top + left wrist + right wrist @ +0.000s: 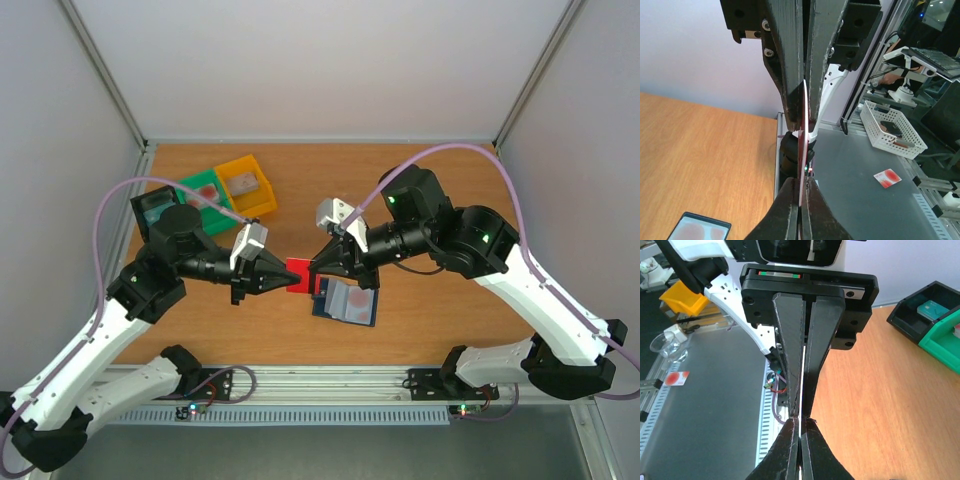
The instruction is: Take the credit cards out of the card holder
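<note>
A bright red credit card (298,274) hangs above the table, held from both sides. My left gripper (283,277) is shut on its left edge and my right gripper (315,270) on its right edge. The left wrist view shows the card (802,145) edge-on, running from my left gripper (801,182) up into the other arm's fingers (790,75). Seen from the right wrist, it is a thin pale line (803,385) pinched by my right gripper (801,419). The card holder (345,302) lies open on the table just below, with pale, red-marked cards in its pockets; one corner (699,227) shows in the left wrist view.
Black (157,205), green (205,190) and yellow (247,185) bins stand at the back left of the table, each with something inside. A pale card with a red mark (887,177) lies on the grey floor beyond the table's front rail.
</note>
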